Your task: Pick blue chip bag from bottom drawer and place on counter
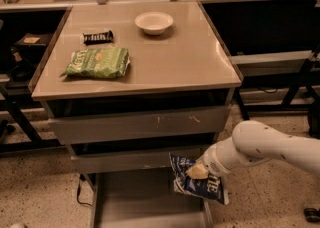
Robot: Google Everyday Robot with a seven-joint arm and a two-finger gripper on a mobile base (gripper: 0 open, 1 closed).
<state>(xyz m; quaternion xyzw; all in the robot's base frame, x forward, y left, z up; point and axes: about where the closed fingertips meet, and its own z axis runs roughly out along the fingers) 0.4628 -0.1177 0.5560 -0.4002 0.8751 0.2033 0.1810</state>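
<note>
Counter (190, 62) holds green bag (96, 62), candy bar (98, 36), bowl (154, 22); end effector (197, 172) below.

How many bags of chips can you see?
2. The green chip bag lies on the counter, left side. The blue chip bag hangs from the gripper above the bottom drawer's right edge. Other drawers could hide more.

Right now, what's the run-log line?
gripper: shut on blue chip bag | bag: over bottom drawer, right side | counter: bag not placed
</note>
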